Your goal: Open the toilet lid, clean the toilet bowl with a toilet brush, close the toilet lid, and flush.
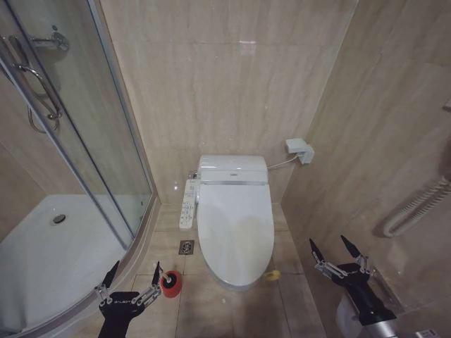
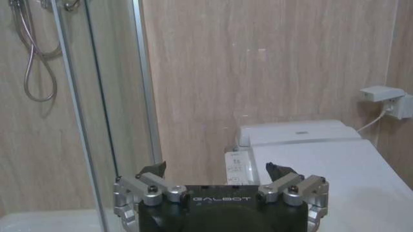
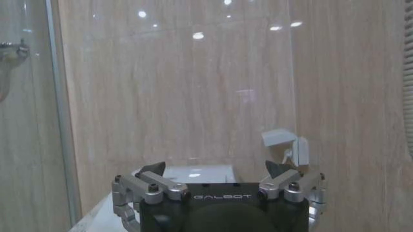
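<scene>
Toilet lid (image 1: 235,224) down flat, long axis running away from robot, green-yellow strap (image 1: 272,275) at near-right edge; right gripper (image 1: 338,255), spread wide, nearer than equally wide left gripper (image 1: 134,276).

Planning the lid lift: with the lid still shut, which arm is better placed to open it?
Probably right. The lid's yellow strap lies at its front on the right hand's side. The left hand is open too, but hangs by the red holder.
</scene>
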